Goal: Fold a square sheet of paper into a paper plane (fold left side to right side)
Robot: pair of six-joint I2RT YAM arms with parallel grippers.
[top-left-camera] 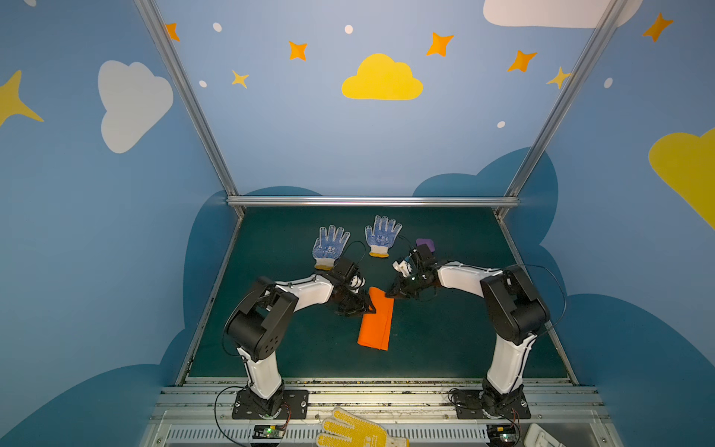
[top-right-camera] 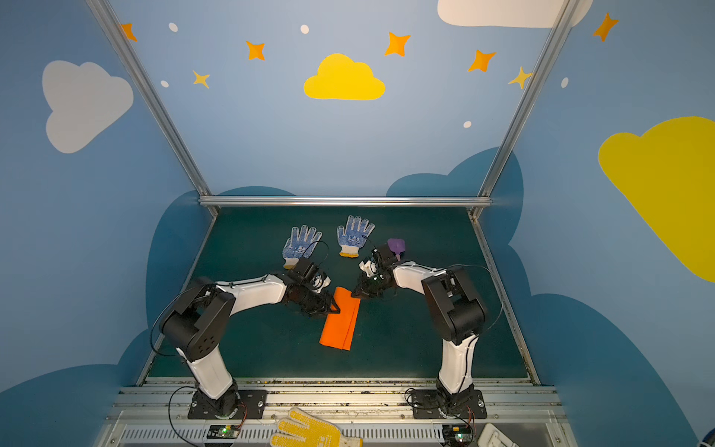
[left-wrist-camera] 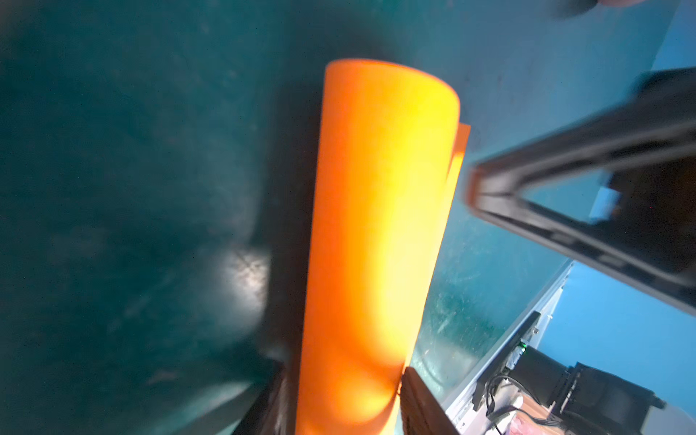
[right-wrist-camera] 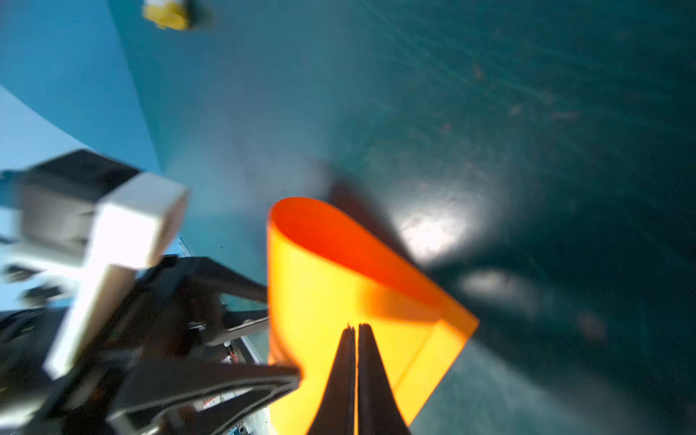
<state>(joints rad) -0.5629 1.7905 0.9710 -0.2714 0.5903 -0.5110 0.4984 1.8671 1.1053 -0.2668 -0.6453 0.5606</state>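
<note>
The flat, dark green counter (top-left-camera: 464,340) carries everything. The black-and-white left arm (top-left-camera: 305,290) and right arm (top-left-camera: 464,276) lean in over its middle from the two sides. Between them lies the thin, bright orange square sheet of paper (top-left-camera: 377,325), laid over from left to right into a long rectangle. We judge that the fold is not yet a crease, because in the left wrist view its left side stands up as a round bulge. The left jaws stand partly apart on both sides of this bulge, probably to flatten it. We cannot tell whether they squeeze it yet. The right jaws are fully closed and hold nothing. Their tip seems to rest on the sheet's far right corner, we think to pin the layers against sliding.
</note>
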